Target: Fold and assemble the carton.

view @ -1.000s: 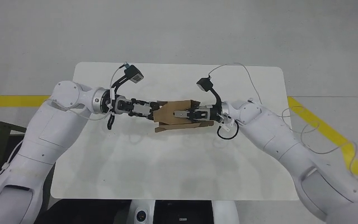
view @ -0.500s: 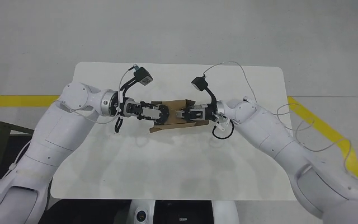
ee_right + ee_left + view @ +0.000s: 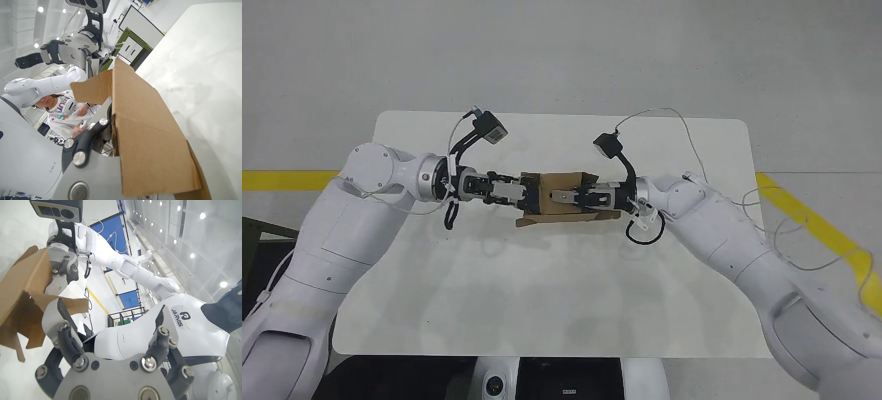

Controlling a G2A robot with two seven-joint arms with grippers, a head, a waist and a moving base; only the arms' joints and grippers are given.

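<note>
- The carton [image 3: 562,182] hangs between my 2 grippers over the middle of the table [image 3: 542,300], long side running from arm to arm; it looks raised off the surface, though I cannot be sure
- The right gripper [image 3: 578,198] has its fingers pinched on 1 wall of the carton at its own end; in the right wrist view the brown panel runs right past the gripper body, 1 finger on the near face, the other hidden behind cardboard
- The left gripper [image 3: 514,192] stands at the opposite, open end with its fingers [image 3: 63,313] spread wide, holding nothing; 1 fingertip sits just beside a loose end flap [image 3: 75,306], and I cannot tell whether it touches
- My read: the sleeve is opened into a tube and the end flaps are not yet tucked, so the job is partway
- I expect plain corrugated board: light, stiff across the panels, bending only along the scored creases, easy to crush or tear at the flap roots
- I would take hold on a flat panel near a corner crease, not on a free flap edge, and push flaps with the side of a finger near the hinge line
- Risk as I judge it: 1 pinch at 1 end lets the tube swing or rack flat if I press the far end too hard
</note>
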